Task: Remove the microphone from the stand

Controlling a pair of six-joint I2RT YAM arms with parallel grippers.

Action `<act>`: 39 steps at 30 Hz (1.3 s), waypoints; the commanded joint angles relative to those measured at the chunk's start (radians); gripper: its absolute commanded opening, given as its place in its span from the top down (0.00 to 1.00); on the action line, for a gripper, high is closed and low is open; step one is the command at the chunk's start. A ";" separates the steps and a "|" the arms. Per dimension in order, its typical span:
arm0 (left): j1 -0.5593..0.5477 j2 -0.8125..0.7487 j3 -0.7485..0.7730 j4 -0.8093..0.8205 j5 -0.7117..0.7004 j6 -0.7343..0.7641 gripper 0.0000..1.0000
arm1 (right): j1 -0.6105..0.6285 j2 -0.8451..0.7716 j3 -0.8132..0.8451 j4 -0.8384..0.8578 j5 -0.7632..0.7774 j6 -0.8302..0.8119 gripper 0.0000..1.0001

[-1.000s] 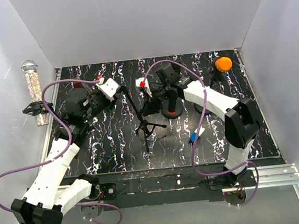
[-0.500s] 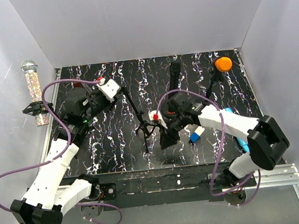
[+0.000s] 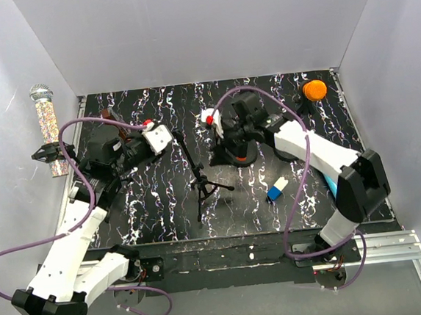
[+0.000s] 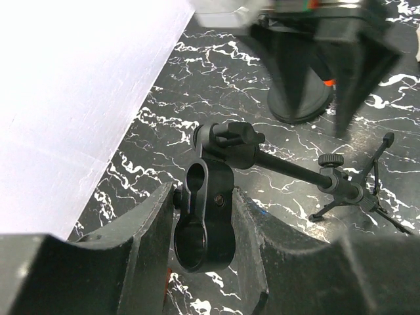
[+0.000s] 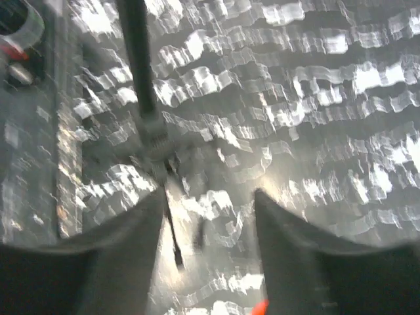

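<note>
The black tripod stand [image 3: 200, 184] stands mid-mat, its rod slanting up to the left. My left gripper [image 3: 169, 139] is shut on the stand's clip [image 4: 209, 216], whose ring is empty; both fingers [image 4: 147, 236] press its sides. A black body with an orange-red rim, which looks like the microphone [image 3: 241, 157], rests on the mat right of the stand. It appears partly hidden in the left wrist view [image 4: 298, 105]. My right gripper [image 3: 228, 153] hovers over it, open. In the right wrist view, mat and a thin leg of the stand show between the right gripper's [image 5: 209, 216] jaws, and the stand's rod [image 5: 139, 65] lies ahead to the left.
A glittery microphone [image 3: 45, 120] hangs in a holder on the left wall. An orange-headed microphone [image 3: 314, 89] stands at the back right corner. A small blue piece [image 3: 276, 190] lies on the mat near the right arm. White walls enclose the mat.
My right arm swung from the mat's front back to mid-mat beside the stand, and its jaws opened. The left gripper kept hold of the clip and shifted slightly.
</note>
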 commanded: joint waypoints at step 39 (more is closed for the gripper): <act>-0.001 -0.055 -0.045 -0.059 0.026 0.166 1.00 | 0.080 0.272 0.366 -0.338 -0.208 -0.318 0.66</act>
